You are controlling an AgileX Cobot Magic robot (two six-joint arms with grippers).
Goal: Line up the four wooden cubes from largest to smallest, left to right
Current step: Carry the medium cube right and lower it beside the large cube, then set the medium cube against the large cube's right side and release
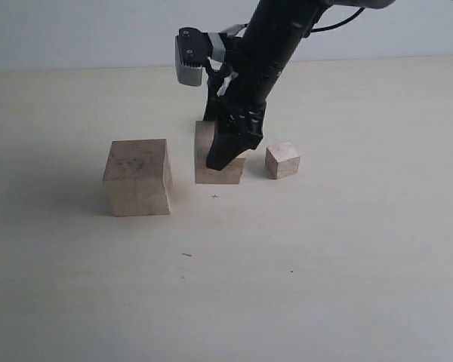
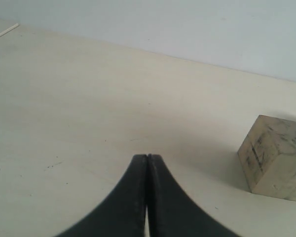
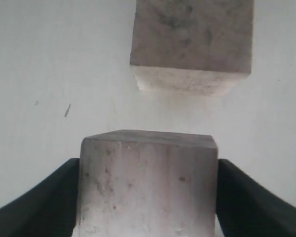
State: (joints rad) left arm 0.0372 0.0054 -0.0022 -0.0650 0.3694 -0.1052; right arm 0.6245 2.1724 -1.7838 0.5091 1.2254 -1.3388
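Note:
Three of the wooden cubes show in the exterior view. The largest cube (image 1: 137, 178) stands at the left. To its right is the middle-sized cube (image 1: 228, 174), held up above the table with my right gripper (image 1: 217, 147) shut on it from above. In the right wrist view its black fingers (image 3: 49, 197) press both sides of that cube (image 3: 148, 187), and the largest cube (image 3: 190, 44) lies beyond. A small cube (image 1: 282, 160) is just right of the held one. The fourth cube is hidden. My left gripper (image 2: 147, 158) is shut and empty over bare table, with one cube (image 2: 276, 158) off to its side.
The pale tabletop (image 1: 325, 286) stretches wide in front of the row and to both sides. The right arm (image 1: 275, 38) comes down from the back, with its grey camera box (image 1: 189, 56) beside it. A pale wall (image 1: 75, 30) bounds the back.

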